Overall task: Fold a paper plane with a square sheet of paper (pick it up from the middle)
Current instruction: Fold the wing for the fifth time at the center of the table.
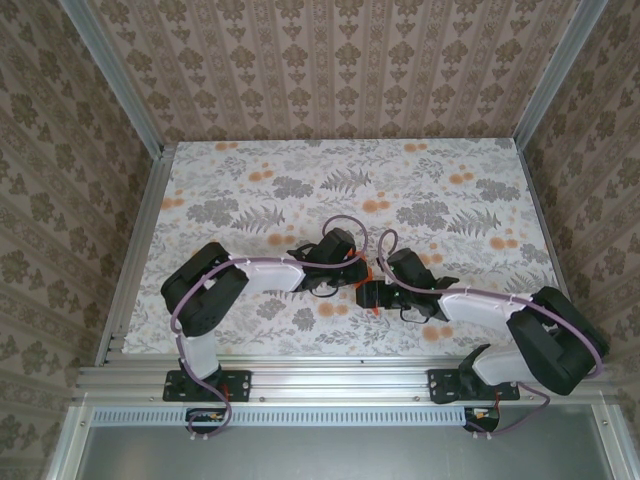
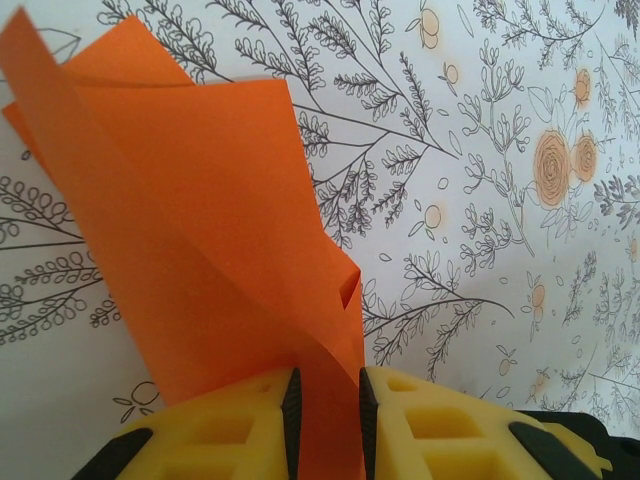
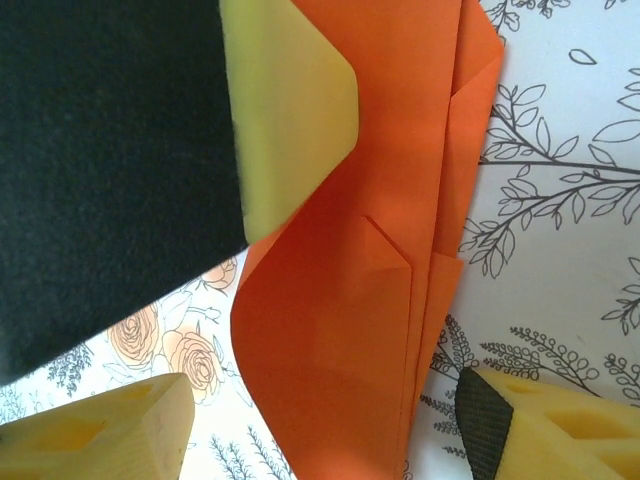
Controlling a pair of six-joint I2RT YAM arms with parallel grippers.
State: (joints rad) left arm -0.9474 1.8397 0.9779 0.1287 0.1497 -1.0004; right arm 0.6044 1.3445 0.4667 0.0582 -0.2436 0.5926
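Orange, thin and creased into long flaps, the sheet of paper (image 2: 200, 250) rises from your left gripper (image 2: 326, 425). Its black pads (image 2: 291, 405) are a little apart, the paper showing between them, with the white floral-print tabletop (image 2: 500, 300) behind. Your right gripper (image 3: 320, 430) holds its yellow fingers (image 3: 110, 430) spread wide, one on each side of the folded sheet, which passes between them with a gap at either finger. From overhead you see both grippers close together near the middle of the table, the paper a small orange patch between them.
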